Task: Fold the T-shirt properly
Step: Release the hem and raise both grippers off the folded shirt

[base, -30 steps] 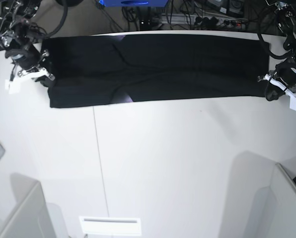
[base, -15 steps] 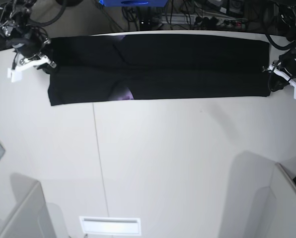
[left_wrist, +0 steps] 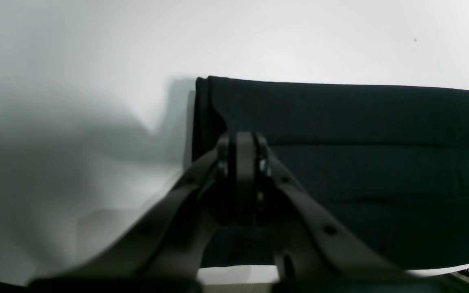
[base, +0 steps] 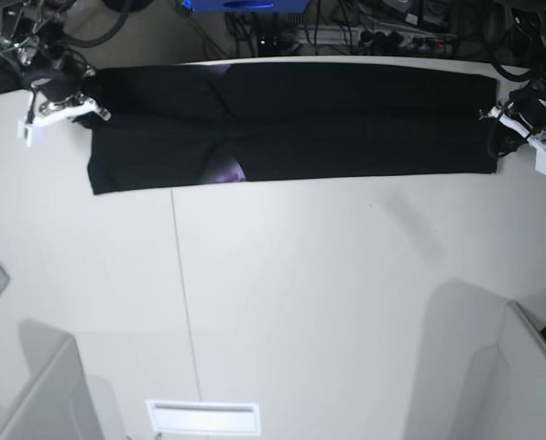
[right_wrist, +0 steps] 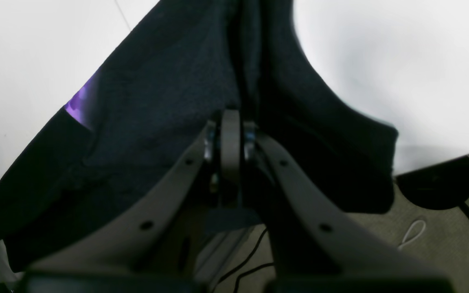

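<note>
Two grippers were clamped on opposite ends of the black T-shirt (base: 291, 124), which lay stretched as a long folded band across the far edge of the white table (base: 346, 302). The left gripper (base: 518, 128) pinched the stacked layers at one short end; in its wrist view the fingers were closed tight over the layered edge. The right gripper (base: 64, 103) was clenched on the other end, where the cloth (right_wrist: 169, 106) hung in loose folds. A sliver of purple print (base: 227, 172) peeked from the near edge. The shirt looked light, soft and limp, likely to sag or slip between layers unless every layer was caught at the corners. No container holding anything was visible.
</note>
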`<state>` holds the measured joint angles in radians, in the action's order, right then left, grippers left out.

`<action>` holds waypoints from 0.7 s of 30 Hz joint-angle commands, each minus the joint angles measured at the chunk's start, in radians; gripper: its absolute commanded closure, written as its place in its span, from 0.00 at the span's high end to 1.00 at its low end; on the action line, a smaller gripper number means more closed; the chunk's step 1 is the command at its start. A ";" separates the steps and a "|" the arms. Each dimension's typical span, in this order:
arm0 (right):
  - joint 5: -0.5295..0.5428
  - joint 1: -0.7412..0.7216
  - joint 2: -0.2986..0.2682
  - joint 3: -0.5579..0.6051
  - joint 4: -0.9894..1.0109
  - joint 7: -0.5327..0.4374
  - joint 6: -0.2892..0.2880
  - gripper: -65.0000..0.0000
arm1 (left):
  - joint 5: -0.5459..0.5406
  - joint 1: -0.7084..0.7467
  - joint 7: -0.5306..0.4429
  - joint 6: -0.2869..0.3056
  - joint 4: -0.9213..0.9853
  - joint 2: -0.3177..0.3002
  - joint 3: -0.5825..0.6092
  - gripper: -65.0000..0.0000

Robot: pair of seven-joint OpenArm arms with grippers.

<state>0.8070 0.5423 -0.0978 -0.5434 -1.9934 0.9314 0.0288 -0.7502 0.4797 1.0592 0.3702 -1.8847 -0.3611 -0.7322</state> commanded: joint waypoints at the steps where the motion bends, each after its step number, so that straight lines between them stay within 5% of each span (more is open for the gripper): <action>1: 0.008 0.005 -0.010 -0.011 -0.016 -0.015 -0.005 0.00 | -0.010 0.001 -0.017 0.002 -0.014 -0.019 -0.013 0.00; 3: 0.008 0.012 -0.010 -0.013 -0.016 -0.015 -0.005 0.21 | -0.010 0.001 -0.017 0.002 -0.014 -0.019 -0.014 0.01; 5: 0.008 0.015 -0.010 -0.013 -0.016 -0.018 -0.005 0.37 | -0.010 0.001 -0.018 0.002 -0.014 -0.019 -0.014 0.21; 9: 0.007 0.017 -0.010 -0.014 -0.016 -0.022 -0.005 0.40 | -0.015 0.001 -0.021 0.002 -0.016 -0.019 -0.023 0.54; 12: 0.007 0.012 -0.010 -0.011 -0.016 -0.051 -0.005 0.40 | -0.018 -0.008 -0.017 0.002 -0.023 -0.006 -0.065 0.63; 16: 0.008 0.008 -0.006 -0.002 -0.016 -0.120 -0.034 0.20 | -0.018 -0.009 -0.021 0.002 -0.051 0.035 -0.074 0.55; 18: 0.010 -0.008 -0.003 -0.002 -0.016 -0.117 -0.100 0.01 | -0.010 -0.011 -0.023 0.002 -0.049 0.047 -0.069 0.36; 20: 0.010 -0.020 0.003 -0.004 0.004 -0.102 -0.145 0.00 | -0.009 -0.022 -0.023 0.002 -0.048 0.072 -0.068 0.06; 21: 0.008 -0.024 0.010 -0.004 0.018 -0.094 -0.142 0.00 | -0.009 -0.023 -0.023 -0.001 -0.048 0.083 -0.068 0.00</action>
<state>0.8097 0.5098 -0.0826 -0.5423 -1.9652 0.8417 -0.1101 -0.7410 0.4564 1.0554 0.3676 -1.9175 -0.2661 -0.7933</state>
